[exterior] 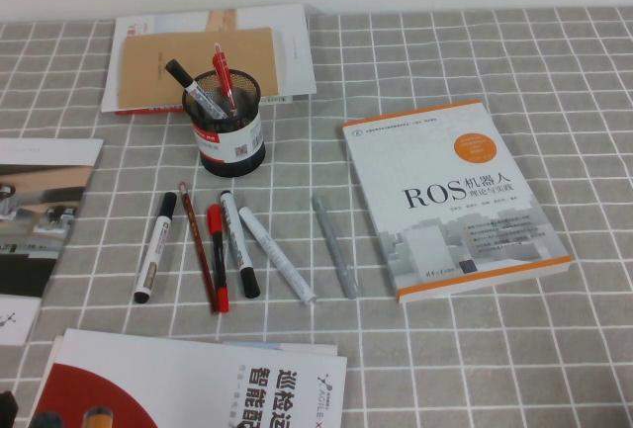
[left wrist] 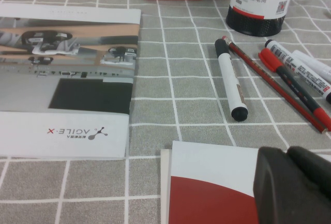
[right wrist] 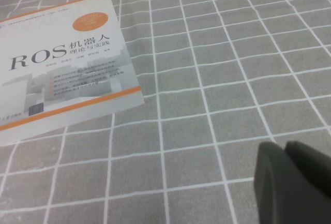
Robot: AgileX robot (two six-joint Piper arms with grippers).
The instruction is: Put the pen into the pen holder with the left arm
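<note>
The all-red pen [exterior: 224, 74] stands tip-down inside the black mesh pen holder [exterior: 226, 124], beside a black-and-white marker [exterior: 194, 91]. The holder's labelled base also shows in the left wrist view [left wrist: 261, 6]; the pen is out of that view. My left gripper [left wrist: 286, 154] is shut and empty, low over a red-and-white booklet [left wrist: 207, 188] at the table's near left, well short of the holder. Only a black corner of the left arm [exterior: 8, 408] shows in the high view. My right gripper [right wrist: 284, 149] is shut and empty over bare cloth, out of the high view.
In front of the holder lie a marker [exterior: 155, 246], a thin brown-red pencil [exterior: 197, 246], a red-and-black pen [exterior: 218, 256], two more markers [exterior: 239, 243] and a grey pen [exterior: 335, 246]. A ROS book [exterior: 450, 196] lies right, a notebook [exterior: 208, 55] behind, a brochure [exterior: 40, 220] left.
</note>
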